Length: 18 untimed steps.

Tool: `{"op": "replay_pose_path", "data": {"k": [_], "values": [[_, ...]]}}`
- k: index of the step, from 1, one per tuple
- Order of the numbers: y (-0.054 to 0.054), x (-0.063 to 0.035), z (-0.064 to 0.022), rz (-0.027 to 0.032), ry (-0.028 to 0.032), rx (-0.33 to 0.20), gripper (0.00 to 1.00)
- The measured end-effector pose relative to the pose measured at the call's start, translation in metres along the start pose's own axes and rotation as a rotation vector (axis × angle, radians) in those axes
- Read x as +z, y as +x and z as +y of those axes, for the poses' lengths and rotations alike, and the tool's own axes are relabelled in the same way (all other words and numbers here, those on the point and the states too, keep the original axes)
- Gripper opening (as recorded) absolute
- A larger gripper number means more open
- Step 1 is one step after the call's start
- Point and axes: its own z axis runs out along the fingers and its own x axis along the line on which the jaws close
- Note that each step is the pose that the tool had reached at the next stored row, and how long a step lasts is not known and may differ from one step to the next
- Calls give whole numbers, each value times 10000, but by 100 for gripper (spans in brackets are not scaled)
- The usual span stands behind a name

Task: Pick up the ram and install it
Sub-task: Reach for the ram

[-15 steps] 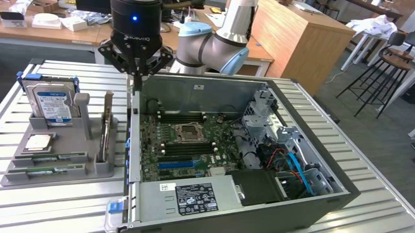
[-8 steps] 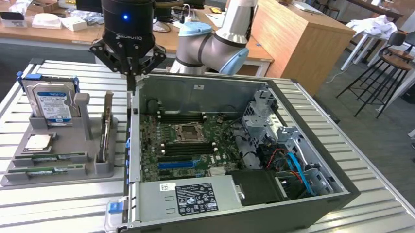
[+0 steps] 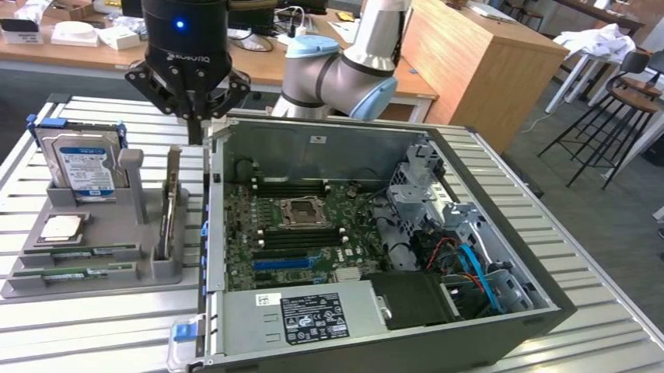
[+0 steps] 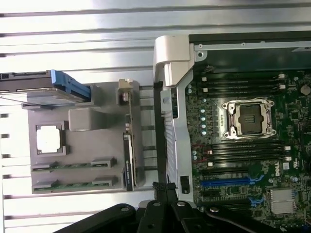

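Note:
Two slim green ram sticks (image 3: 92, 250) (image 3: 75, 273) lie side by side in slots of the grey tray (image 3: 104, 233), at the exterior view's left; I cannot tell which one is the task's ram. In the wrist view they show as the ram sticks (image 4: 73, 165) (image 4: 73, 184). My gripper (image 3: 197, 128) hangs shut and empty above the left wall of the open computer case (image 3: 539, 311), well above and to the right of the tray. Its tips (image 4: 163, 190) sit over the case's wall. The motherboard's black memory slots (image 3: 301, 237) (image 4: 243, 151) flank the CPU socket (image 3: 301, 210).
The tray also holds an upright hard drive (image 3: 83, 159), a CPU chip (image 3: 61, 227) and a tall upright expansion card (image 3: 169, 202). A power supply (image 3: 301, 311) fills the case's front. Cables and a drive cage (image 3: 456, 233) crowd its right side. Desks stand behind the table.

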Motion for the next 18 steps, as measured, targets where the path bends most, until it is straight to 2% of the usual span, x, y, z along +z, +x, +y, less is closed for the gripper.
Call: {"op": "replay_pose_path", "data": {"k": [18], "values": [[361, -7, -27, 0, 0, -1, 10]]}}
